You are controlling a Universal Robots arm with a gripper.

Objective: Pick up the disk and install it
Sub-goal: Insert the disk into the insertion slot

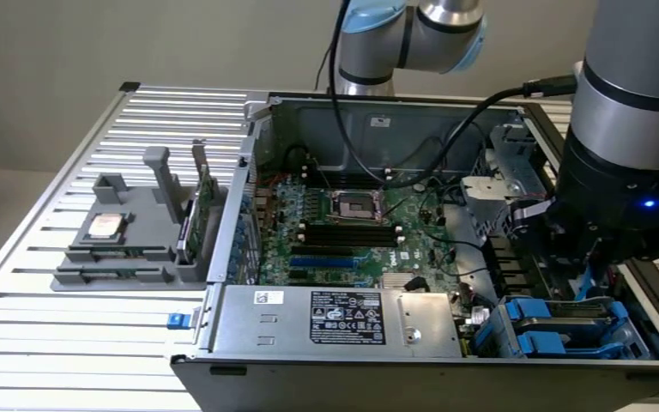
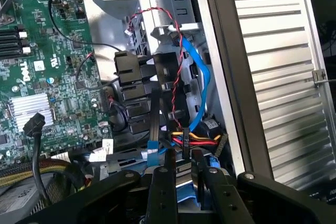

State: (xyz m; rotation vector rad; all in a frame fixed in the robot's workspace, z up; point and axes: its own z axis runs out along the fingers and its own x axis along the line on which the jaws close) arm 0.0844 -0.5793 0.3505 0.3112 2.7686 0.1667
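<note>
Wrist view: hand (image 2: pixel 182 157) open and empty above the drive bay, mostly hidden.

The bench (image 1: pixel 100 343) is a pale metal top of long parallel slats. An open computer case (image 1: pixel 421 378) lies on its side on it, taking up the exterior view's right. A grey moulded holder (image 1: pixel 112 276) sits on the slats just beside the case, to the exterior view's left. A small blue piece (image 1: pixel 176 320) rests by the case's near corner.
</note>
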